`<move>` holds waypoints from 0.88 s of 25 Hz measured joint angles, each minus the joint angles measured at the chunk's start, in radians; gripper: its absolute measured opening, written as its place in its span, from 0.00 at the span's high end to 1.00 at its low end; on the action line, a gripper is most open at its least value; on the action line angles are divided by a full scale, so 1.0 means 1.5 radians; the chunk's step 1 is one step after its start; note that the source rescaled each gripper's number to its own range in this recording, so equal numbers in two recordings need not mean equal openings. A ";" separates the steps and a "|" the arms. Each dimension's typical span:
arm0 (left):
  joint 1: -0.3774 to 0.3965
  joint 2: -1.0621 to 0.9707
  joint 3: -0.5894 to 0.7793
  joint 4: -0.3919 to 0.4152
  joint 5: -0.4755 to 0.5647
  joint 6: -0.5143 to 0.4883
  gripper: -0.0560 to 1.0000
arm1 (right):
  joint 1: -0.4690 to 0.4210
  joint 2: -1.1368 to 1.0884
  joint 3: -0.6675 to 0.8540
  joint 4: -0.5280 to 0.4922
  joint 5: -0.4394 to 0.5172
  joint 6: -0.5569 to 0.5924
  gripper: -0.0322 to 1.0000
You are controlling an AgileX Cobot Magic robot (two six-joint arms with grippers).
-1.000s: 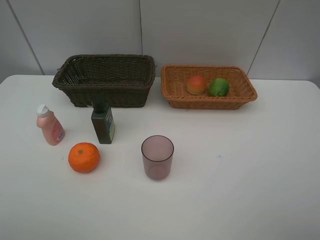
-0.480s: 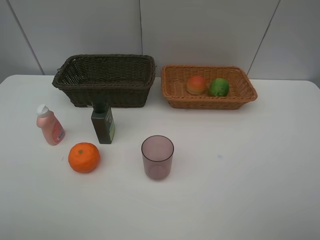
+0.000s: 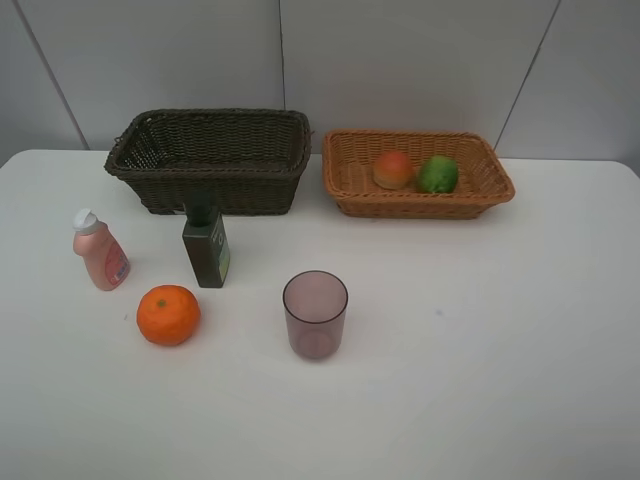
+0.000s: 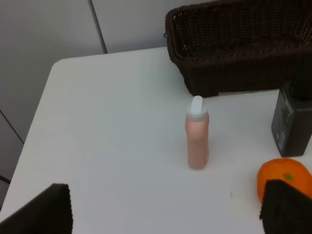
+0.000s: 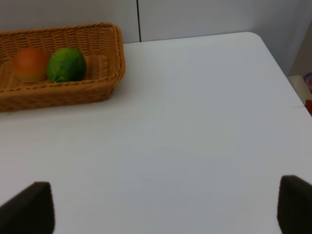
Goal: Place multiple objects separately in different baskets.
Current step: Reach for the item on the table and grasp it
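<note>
My left claw (image 4: pixel 170 212) and right claw (image 5: pixel 161 207) both hang spread wide, gripping nothing, well above the white table (image 3: pixel 500 350). Neither shows in the high view. Nothing on the table has moved in the last second, so no pick has begun; four items still to sort, I judge. Nearest are the purplish cup (image 3: pixel 315 313) and the orange (image 3: pixel 168 314). Beyond them stand the pink bottle (image 3: pixel 100 250) and the dark green bottle (image 3: pixel 205 246), upright, all apart. The green bottle stands just in front of the dark basket (image 3: pixel 220 190) — nothing shows inside it. Far right, the tan basket (image 3: pixel 420 207) holds the peach (image 3: pixel 393 169) and lime (image 3: pixel 437 174) side by side, so the orange likely joins them. Plain matte tabletop, grey panelled wall (image 3: pixel 400 60) behind.
</note>
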 joint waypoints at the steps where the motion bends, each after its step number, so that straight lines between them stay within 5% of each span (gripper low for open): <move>1: 0.000 0.014 -0.007 0.000 -0.007 -0.002 0.00 | 0.000 0.000 0.000 0.000 0.000 0.000 0.03; 10: -0.030 0.076 -0.014 -0.003 -0.091 -0.036 0.00 | 0.000 0.000 0.000 0.000 0.000 0.000 0.03; 22: -0.032 0.204 -0.014 -0.053 -0.100 -0.039 0.00 | 0.000 0.000 0.000 0.000 0.000 0.000 0.03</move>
